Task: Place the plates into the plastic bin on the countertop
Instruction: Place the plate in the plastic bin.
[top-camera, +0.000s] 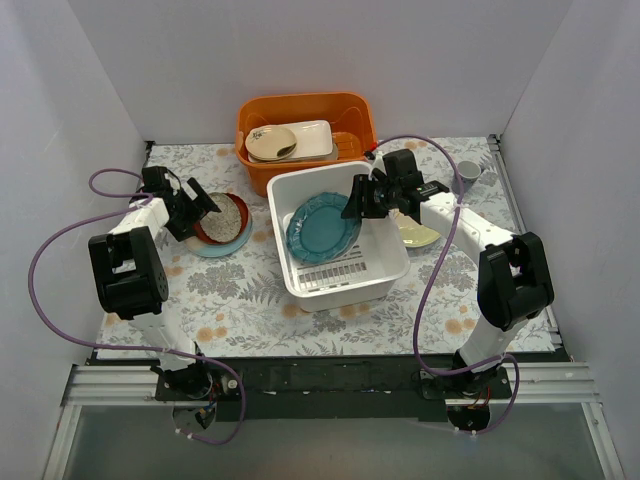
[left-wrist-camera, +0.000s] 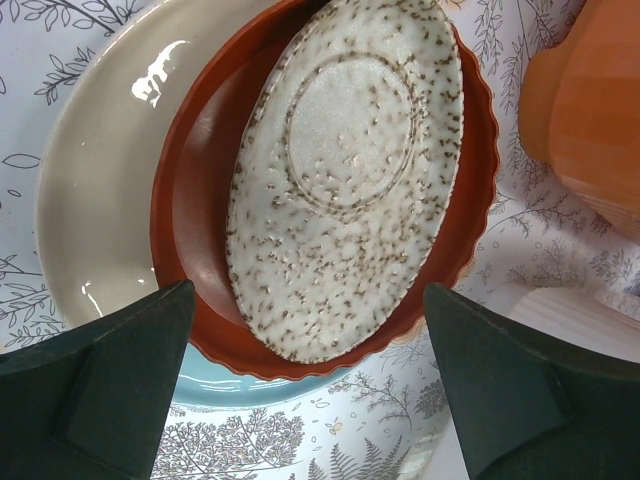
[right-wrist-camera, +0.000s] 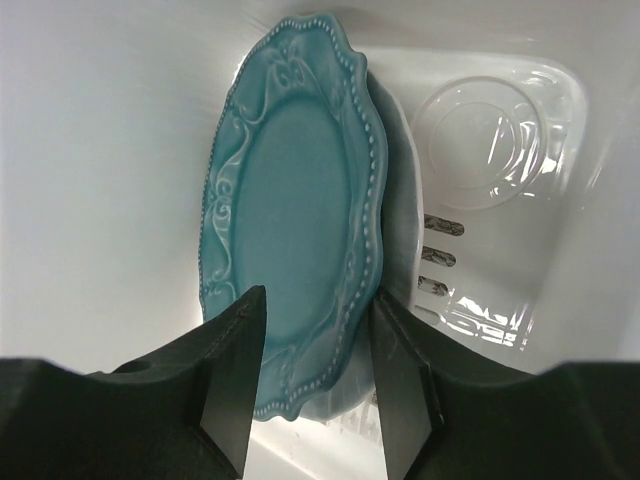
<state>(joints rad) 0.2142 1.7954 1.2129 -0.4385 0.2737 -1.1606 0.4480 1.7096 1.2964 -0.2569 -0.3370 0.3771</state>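
The white plastic bin (top-camera: 385, 272) stands mid-countertop (top-camera: 250, 300). The scalloped teal plate (top-camera: 323, 228) leans inside it against the left wall, and also shows in the right wrist view (right-wrist-camera: 290, 200). My right gripper (top-camera: 358, 205) (right-wrist-camera: 315, 310) is open over the plate's near rim, jaws apart on either side of it. My left gripper (top-camera: 205, 205) (left-wrist-camera: 310, 400) is open wide beside a stack on the left. In that stack a speckled whitish plate (left-wrist-camera: 345, 170) lies upside down in the red-brown plate (left-wrist-camera: 195, 210), over a cream plate (left-wrist-camera: 95, 190) and a light blue plate (left-wrist-camera: 230, 390).
An orange tub (top-camera: 300, 115) behind the bin holds a beige oval dish. A yellow plate (top-camera: 420, 237) lies right of the bin, partly under my right arm. A grey mug (top-camera: 468, 172) stands at the back right. White walls enclose the counter.
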